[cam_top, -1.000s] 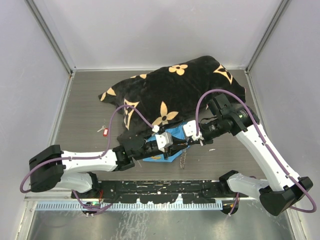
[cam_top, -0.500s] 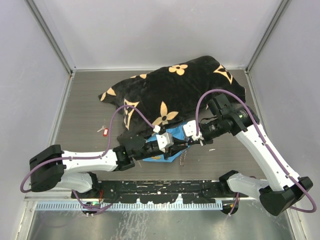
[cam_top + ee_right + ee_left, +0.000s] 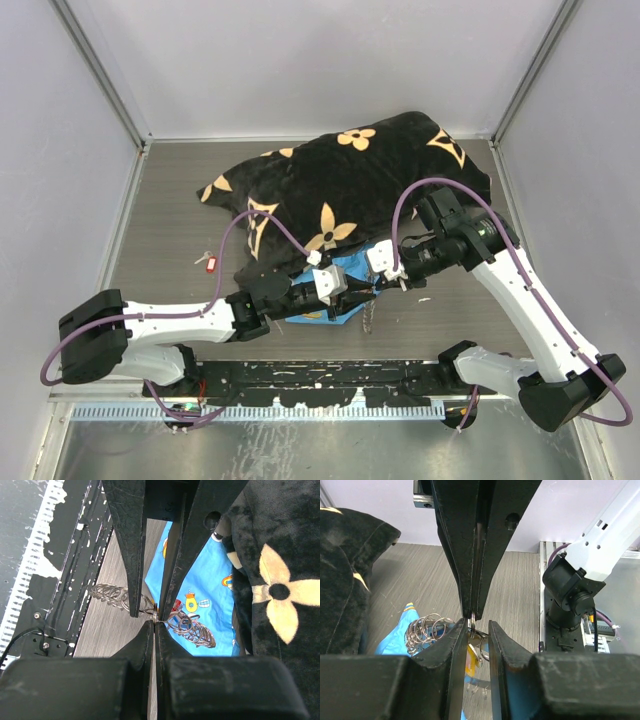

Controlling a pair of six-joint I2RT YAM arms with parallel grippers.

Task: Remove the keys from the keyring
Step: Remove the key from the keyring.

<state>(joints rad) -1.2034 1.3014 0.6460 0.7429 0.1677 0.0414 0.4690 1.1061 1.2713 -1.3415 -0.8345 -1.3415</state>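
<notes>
The keyring, a coiled silvery chain of loops (image 3: pixel 196 630), is held above the blue patterned cloth (image 3: pixel 200 570), and one end (image 3: pixel 368 318) dangles below the grippers. My right gripper (image 3: pixel 154 624) is shut on a small ring of it. My left gripper (image 3: pixel 479 629) faces it tip to tip. Its fingers stand a little apart, straddling that same ring. A key with a yellow head (image 3: pixel 470 656) hangs between them. A red key head (image 3: pixel 177 604) sits among the loops. One red-headed key (image 3: pixel 210 264) lies alone on the table at the left.
A black cloth with tan flowers (image 3: pixel 340 180) covers the back middle and right of the table, with the blue cloth (image 3: pixel 335 310) at its near edge. Grey walls close in the sides and back. The arm bases and a black rail (image 3: pixel 320 380) run along the front.
</notes>
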